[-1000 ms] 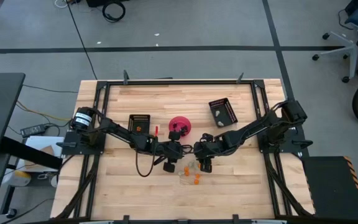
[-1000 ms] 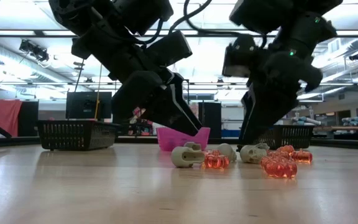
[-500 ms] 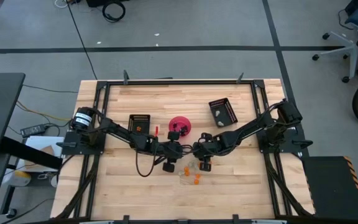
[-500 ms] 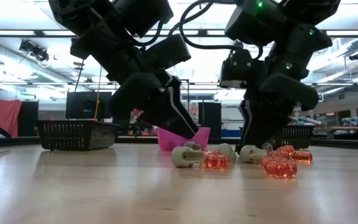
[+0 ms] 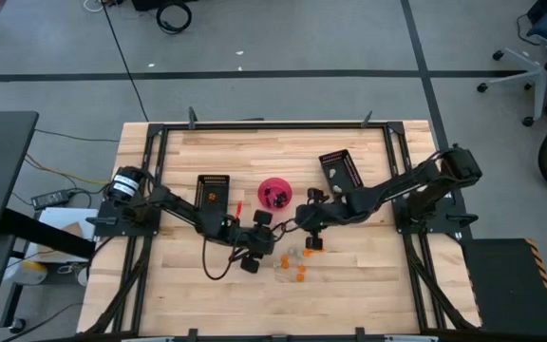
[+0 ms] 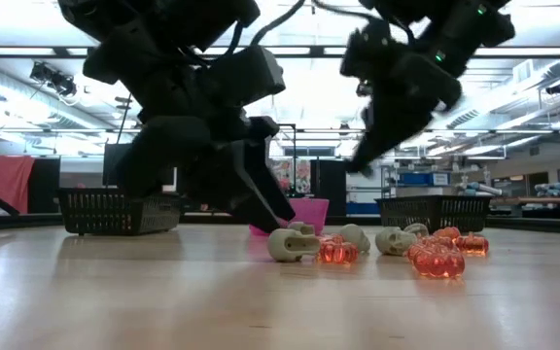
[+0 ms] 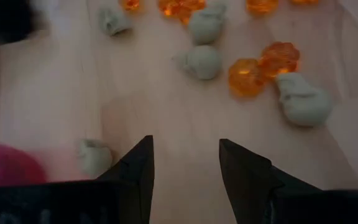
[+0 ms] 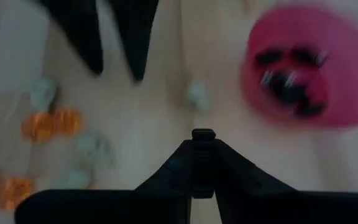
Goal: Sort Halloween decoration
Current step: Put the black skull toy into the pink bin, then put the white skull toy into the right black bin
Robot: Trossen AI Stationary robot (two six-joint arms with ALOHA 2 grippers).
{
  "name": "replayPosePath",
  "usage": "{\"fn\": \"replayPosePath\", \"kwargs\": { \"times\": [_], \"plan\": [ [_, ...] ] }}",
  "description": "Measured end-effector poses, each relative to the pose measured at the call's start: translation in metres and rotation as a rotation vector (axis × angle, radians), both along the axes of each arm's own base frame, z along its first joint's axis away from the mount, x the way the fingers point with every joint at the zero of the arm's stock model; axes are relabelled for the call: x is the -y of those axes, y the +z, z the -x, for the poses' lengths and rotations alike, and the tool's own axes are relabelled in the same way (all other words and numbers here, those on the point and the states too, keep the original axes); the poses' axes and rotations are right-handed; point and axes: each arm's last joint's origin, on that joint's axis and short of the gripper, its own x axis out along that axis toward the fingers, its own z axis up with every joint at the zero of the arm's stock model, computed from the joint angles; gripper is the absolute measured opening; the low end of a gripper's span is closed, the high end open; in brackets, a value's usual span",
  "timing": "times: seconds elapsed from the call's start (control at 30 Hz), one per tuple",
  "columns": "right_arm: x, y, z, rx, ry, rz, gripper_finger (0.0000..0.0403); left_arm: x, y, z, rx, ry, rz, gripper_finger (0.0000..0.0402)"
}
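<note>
Trinkets of the Halloween decoration (image 5: 292, 263) scattered low in the middle of the high view, on the wooden table (image 5: 188, 294): translucent orange pumpkin shapes (image 7: 251, 70) and whitish-grey skull-like lumps (image 7: 302, 102), all tiny beside the pink bowl (image 5: 274, 193). Black pieces (image 8: 289, 84) already lying inside that bowl, seen best in the right wrist view. Two black trays on the table, one (image 5: 213, 189) left of the bowl with an orange speck in it, one (image 5: 341, 171) right of the bowl with pale specks in it.

Seen level in the low view: skulls (image 6: 291, 243) and orange clusters (image 6: 437, 257) in a row on the wood, right of centre, with the bowl's pink wall (image 6: 311, 211) behind them and basket-like tray sides at far left and right. Seen in both wrist views: one lone grey skull (image 7: 94, 155) apart from the rest, just beside the bowl's pink edge.

Left gripper (image 5: 257, 249) low over the table, just left of the pile; jaws apart, nothing between them, bare wood in the gap. Right gripper (image 5: 306, 211) just right of the bowl, lifted clear of the table in the low view; fingers (image 8: 202, 163) closed on a small black piece.
</note>
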Motion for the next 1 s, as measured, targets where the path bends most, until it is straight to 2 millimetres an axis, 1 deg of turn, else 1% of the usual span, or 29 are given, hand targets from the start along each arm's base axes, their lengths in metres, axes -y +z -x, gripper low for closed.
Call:
{"fn": "replayPosePath", "kwargs": {
  "times": [0.07, 0.13, 0.33, 0.43, 0.5, 0.63, 0.7, 0.8, 0.9, 1.0],
  "plan": [
    [0.005, 0.006, -0.005, 0.059, 0.020, 0.023, 0.0056, 0.000, 0.000, 0.000, 0.002, -0.008, -0.005, 0.0150],
    [0.012, 0.007, -0.012, 0.116, 0.032, 0.050, 0.0057, -0.002, 0.000, -0.001, 0.001, -0.001, -0.004, 0.0150],
    [0.037, -0.003, -0.035, 0.229, 0.029, 0.109, 0.0058, -0.005, -0.001, 0.000, -0.016, 0.005, -0.006, 0.0150],
    [0.052, -0.009, -0.039, 0.236, 0.007, 0.107, 0.0058, -0.005, -0.003, 0.002, -0.041, 0.010, -0.005, 0.0150],
    [0.061, -0.010, -0.039, 0.233, 0.007, 0.085, 0.0059, -0.006, -0.009, 0.007, -0.041, 0.017, 0.001, 0.0150],
    [0.070, -0.010, -0.039, 0.239, 0.033, 0.025, 0.0065, -0.009, -0.018, 0.014, 0.008, 0.034, 0.021, 0.0150],
    [0.072, -0.010, -0.038, 0.241, 0.049, 0.004, 0.0076, -0.010, -0.019, 0.015, 0.031, 0.043, 0.019, 0.0150],
    [0.073, -0.010, -0.038, 0.237, 0.052, -0.004, 0.0102, -0.011, -0.019, 0.014, 0.051, 0.063, 0.002, 0.0150],
    [0.073, -0.010, -0.038, 0.238, 0.050, -0.003, 0.0131, -0.016, -0.018, 0.012, 0.068, 0.102, 0.005, 0.0150],
    [0.074, -0.010, -0.037, 0.229, 0.042, 0.004, 0.0151, -0.023, -0.016, 0.009, 0.097, 0.172, 0.036, 0.0150]
  ]
}}
